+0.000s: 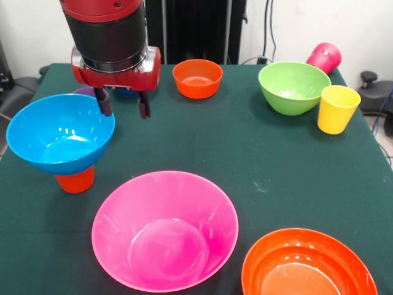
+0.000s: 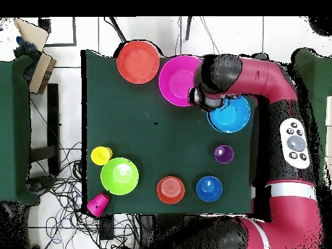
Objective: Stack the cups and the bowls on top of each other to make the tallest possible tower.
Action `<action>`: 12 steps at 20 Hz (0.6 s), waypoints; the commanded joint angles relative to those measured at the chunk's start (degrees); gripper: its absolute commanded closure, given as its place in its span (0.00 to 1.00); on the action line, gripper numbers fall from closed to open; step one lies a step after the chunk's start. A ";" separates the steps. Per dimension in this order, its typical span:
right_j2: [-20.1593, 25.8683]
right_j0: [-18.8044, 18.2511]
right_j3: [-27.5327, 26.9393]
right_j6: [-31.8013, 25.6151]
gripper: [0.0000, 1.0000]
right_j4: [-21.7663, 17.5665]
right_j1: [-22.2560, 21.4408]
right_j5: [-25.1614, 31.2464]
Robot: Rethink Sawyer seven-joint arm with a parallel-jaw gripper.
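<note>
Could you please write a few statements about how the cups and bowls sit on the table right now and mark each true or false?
1. The medium blue bowl rests on top of the orange cup. True.
2. The yellow cup sits inside the lime green bowl. False: it stands on the table beside that bowl.
3. The magenta cup lies on its side near the table's corner. True.
4. The pincer is shut on the small orange bowl. False: it hangs open and empty near the medium blue bowl's rim.
5. The very large pink bowl is stacked inside the large orange bowl. False: they sit side by side.
</note>
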 commanded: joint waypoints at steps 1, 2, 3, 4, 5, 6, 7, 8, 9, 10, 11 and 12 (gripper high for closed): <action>-1.48 2.78 5.04 -6.06 0.00 -6.33 0.88 -3.08; -1.64 2.83 5.38 -5.80 0.00 -6.48 0.95 -3.84; -1.83 2.88 5.72 -5.55 0.00 -6.66 0.91 -4.54; -1.99 2.93 5.81 -5.47 0.00 -6.81 0.90 -4.86; -2.14 2.99 5.90 -5.39 0.00 -6.97 0.90 -5.18; -2.25 3.05 5.87 -5.40 0.00 -7.03 0.95 -5.24; -2.30 3.07 5.66 -5.49 0.00 -7.02 1.11 -5.22; -2.36 3.18 5.44 -5.46 0.00 -6.98 1.32 -5.19; -2.43 3.23 5.23 -5.48 0.00 -6.91 1.43 -5.10; -2.50 3.40 4.91 -5.45 0.00 -6.82 1.56 -4.89; -2.56 3.46 4.55 -5.58 0.00 -6.72 1.71 -4.63; -2.66 3.54 4.38 -5.67 0.00 -6.58 1.72 -4.34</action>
